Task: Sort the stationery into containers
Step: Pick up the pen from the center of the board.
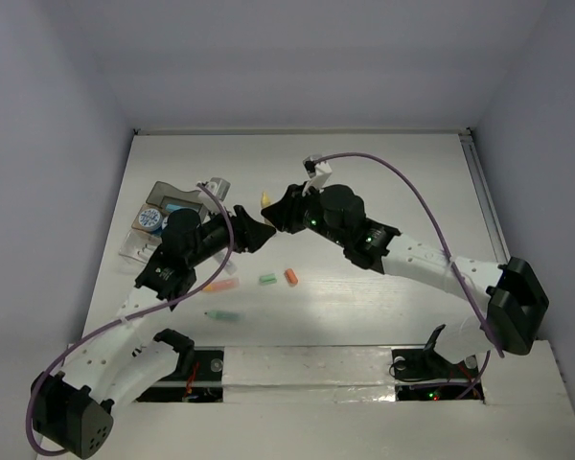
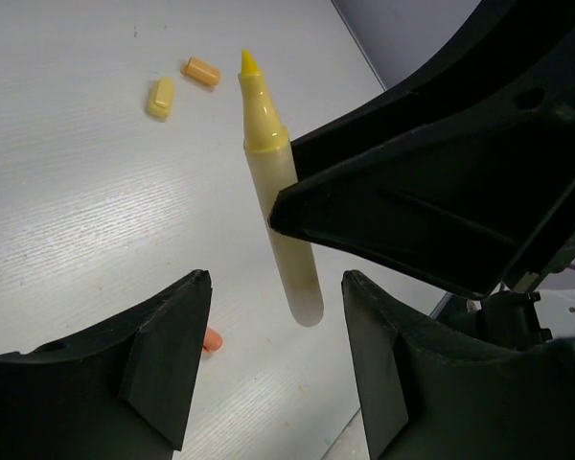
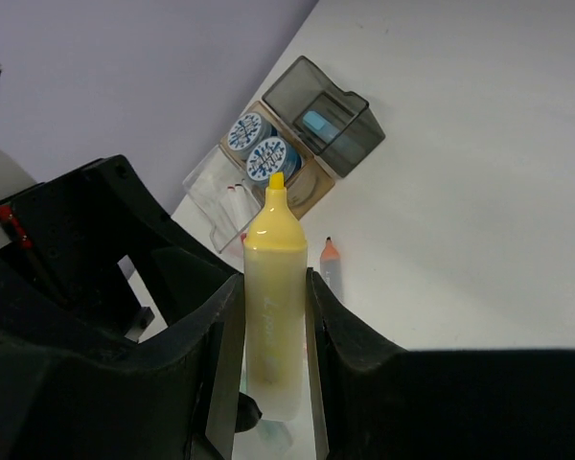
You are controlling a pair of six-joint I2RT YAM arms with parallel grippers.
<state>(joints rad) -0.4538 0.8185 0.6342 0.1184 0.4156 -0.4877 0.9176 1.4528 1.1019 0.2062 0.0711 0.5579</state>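
Observation:
My right gripper [image 1: 271, 213] is shut on a yellow marker [image 1: 265, 198] and holds it above the table, tip up. In the right wrist view the marker [image 3: 272, 287] is clamped between both fingers of that gripper [image 3: 273, 316]. My left gripper [image 1: 247, 232] is open and empty right beside it. In the left wrist view the marker's blunt end [image 2: 302, 287] hangs just ahead of the gap between the left gripper's spread fingers [image 2: 278, 331]. The containers stand at the left: a grey box [image 1: 175, 202], a round blue-white pot [image 1: 151, 218] and a clear tray [image 1: 137, 246].
On the table lie an orange marker [image 1: 220, 285], a green cap [image 1: 266, 279], an orange cap [image 1: 290, 276] and a green marker [image 1: 221, 315]. The two caps also show in the left wrist view [image 2: 159, 97]. The table's near edge carries the arm bases.

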